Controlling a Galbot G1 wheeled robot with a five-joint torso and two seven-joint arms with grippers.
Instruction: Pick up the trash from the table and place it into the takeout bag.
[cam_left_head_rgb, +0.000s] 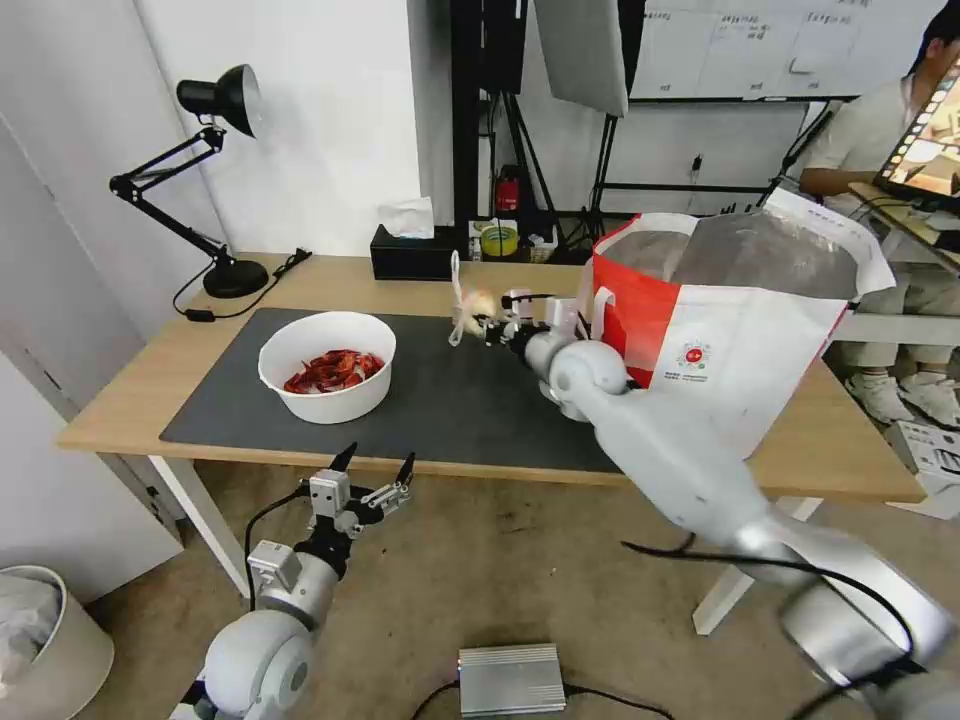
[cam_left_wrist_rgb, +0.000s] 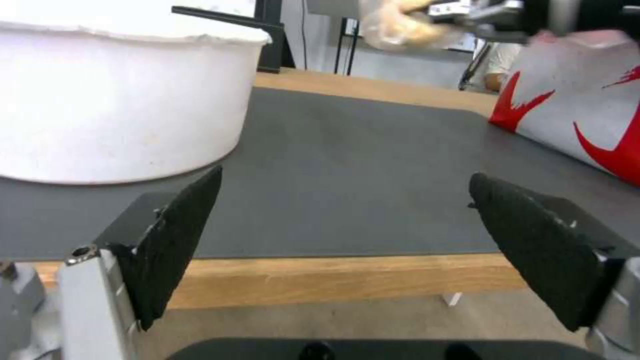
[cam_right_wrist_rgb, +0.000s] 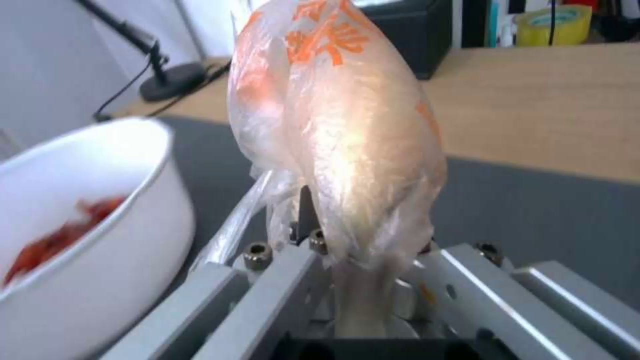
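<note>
- Right gripper (cam_left_head_rgb: 487, 322): we hold it raised above the far part of the dark grey mat (cam_left_head_rgb: 450, 395), its fingers clamped on the clear bag around a beige ball (cam_left_head_rgb: 472, 308).
- Clear bag, right wrist view (cam_right_wrist_rgb: 340, 135): thin, glossy, wrinkled film printed with orange characters, stretched over a pale beige rounded lump. Its lower end is pinched between the metal fingers (cam_right_wrist_rgb: 280, 295), and a loose strip of film trails beside them.
- Clear bag, position: in the air, clear of the table (cam_left_head_rgb: 130, 400), between the white bowl (cam_left_head_rgb: 327, 365) and the takeout bag (cam_left_head_rgb: 720, 330), nearer the bowl.
- Takeout bag: it stands upright on the right part of the table, mouth open, silver lining visible, red side panel and a small round red logo facing us.
- White bowl: it rests on the left part of the mat and contains red crayfish shells (cam_left_head_rgb: 333, 370).
- Left gripper (cam_left_head_rgb: 374, 465): we keep it low before the near table edge, jaws wide apart and holding nothing; its black pads (cam_left_wrist_rgb: 177, 240) frame the mat and the bowl wall (cam_left_wrist_rgb: 120, 105).
</note>
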